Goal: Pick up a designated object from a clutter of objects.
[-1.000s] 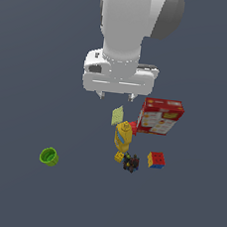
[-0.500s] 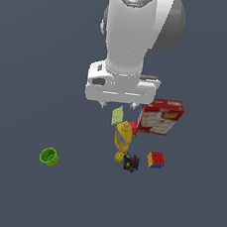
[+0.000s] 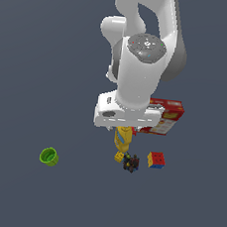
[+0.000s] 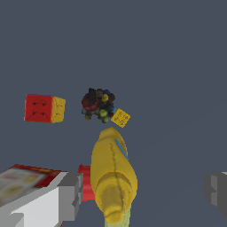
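The designated object [image 3: 131, 162] is a small dark lumpy thing with coloured specks, lying on the floor between the yellow brick [image 3: 118, 157] and the colour cube [image 3: 155, 159]. In the wrist view the dark object [image 4: 98, 105] lies beyond the yellow bottle [image 4: 113, 177], touching or almost touching the yellow brick [image 4: 120, 118]. My gripper [image 4: 144, 193] is open wide and empty, above the bottle and short of the dark object. One finger [image 4: 71, 195] is beside the red box [image 4: 22, 181]. In the exterior view the hand [image 3: 128, 114] hides all but the fingertips.
The yellow bottle [image 3: 123, 138] and the red printed box [image 3: 168, 114] lie partly under the hand. The colour cube [image 4: 44, 108] is apart from the dark object. A pale green card edge [image 4: 119, 220] shows under the bottle. A green cup [image 3: 48, 156] sits alone at the exterior view's left.
The arm has come down towards the clutter and a little to the exterior view's right. The hand now hides the green card. No object has moved.
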`<state>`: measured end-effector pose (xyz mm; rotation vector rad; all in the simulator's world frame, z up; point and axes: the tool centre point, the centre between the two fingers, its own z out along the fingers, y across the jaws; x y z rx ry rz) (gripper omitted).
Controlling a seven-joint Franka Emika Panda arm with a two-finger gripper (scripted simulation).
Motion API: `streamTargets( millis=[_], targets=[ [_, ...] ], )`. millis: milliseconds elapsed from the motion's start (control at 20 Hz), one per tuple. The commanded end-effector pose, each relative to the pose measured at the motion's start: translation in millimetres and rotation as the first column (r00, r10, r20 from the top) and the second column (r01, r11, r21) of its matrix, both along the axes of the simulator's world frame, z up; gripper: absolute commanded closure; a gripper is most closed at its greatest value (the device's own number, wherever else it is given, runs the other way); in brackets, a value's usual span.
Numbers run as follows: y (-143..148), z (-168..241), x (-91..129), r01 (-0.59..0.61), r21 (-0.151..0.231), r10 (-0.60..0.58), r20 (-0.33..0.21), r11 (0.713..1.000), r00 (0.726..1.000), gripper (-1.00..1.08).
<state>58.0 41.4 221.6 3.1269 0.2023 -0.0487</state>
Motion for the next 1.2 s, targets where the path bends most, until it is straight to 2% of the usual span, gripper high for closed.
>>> streamTargets(
  millis=[0,300,600,1150],
  targets=[
    [10,-22,12,-0.023,-0.001,0.023,0.005,1.0,1.0,-0.92],
    [34,-72,35,-0.071,0.002,0.071,0.018,0.997,0.997,-0.92],
    [50,-107,46,-0.102,0.006,0.102,0.026,0.995,0.994,-0.92],
    [59,-127,50,-0.119,0.01,0.118,0.029,0.993,0.993,-0.92]
  ],
)
